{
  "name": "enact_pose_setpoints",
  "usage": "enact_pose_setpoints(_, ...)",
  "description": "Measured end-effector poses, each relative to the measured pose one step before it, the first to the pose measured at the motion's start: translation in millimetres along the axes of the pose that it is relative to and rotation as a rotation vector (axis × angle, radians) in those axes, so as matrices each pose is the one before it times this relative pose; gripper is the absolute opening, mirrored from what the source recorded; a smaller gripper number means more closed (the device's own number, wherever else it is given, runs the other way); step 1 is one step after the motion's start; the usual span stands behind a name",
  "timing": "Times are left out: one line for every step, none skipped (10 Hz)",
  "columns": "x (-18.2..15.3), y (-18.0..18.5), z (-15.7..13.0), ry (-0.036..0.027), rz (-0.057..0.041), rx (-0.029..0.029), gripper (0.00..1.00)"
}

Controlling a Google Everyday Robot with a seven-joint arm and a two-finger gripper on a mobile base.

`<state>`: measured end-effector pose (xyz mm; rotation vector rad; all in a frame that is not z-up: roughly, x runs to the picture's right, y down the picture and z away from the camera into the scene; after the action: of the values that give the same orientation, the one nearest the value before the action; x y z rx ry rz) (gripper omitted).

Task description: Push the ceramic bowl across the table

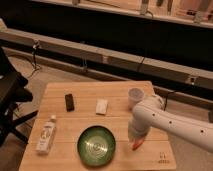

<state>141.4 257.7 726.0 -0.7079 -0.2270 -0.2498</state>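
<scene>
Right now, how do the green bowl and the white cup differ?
The bowl is green, wide and shallow; the cup is white and small. The bowl sits near the front edge, the cup toward the back. Both stand upright on the table. The shut gripper is beside the bowl.

Arm: one, white, glossy casing; thick rounded tubular segments joined at a bulbous elbow, smooth surface with a few small dark dots along the shell. No cables or lettering can be made out. Wrist section: pale, narrowing downward. Gripper: short fingertips pressed together into a single point; it hangs low over the table, just right of the ceramic bowl.
</scene>
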Motion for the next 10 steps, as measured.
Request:
enact_pose_setpoints(-2.35,-0.25,1.72,-0.00282,-0.00549,-0.00042,0.02)
enact_pose_setpoints(-1.24,0.54,1.49,-0.00041,-0.0042,-0.00205,0.02)
enact_pose_setpoints(-2.96,0.11,1.73,-0.00295,-0.00335,-0.00094,0.02)
enact_pose_setpoints(-3.09,-0.25,1.3,-0.0016,-0.004,-0.00085,0.02)
enact_pose_setpoints(-1.87,-0.18,1.2,-0.00165,-0.00284,-0.00111,0.02)
enact_pose_setpoints(-2.26,-0.14,1.79,-0.00214,-0.00356,-0.00216,0.02)
enact_pose_setpoints(-2.1,-0.01,1.3,-0.00201,-0.00323,-0.00218,0.02)
enact_pose_setpoints(-2.86,-0.93,1.53,-0.0031,-0.00544,-0.00228,0.02)
enact_pose_setpoints(-3.18,-1.11,1.34,-0.00156,-0.00647,-0.00227,0.02)
enact_pose_setpoints(-1.1,0.0,0.85,-0.0002,-0.00238,-0.00147,0.02)
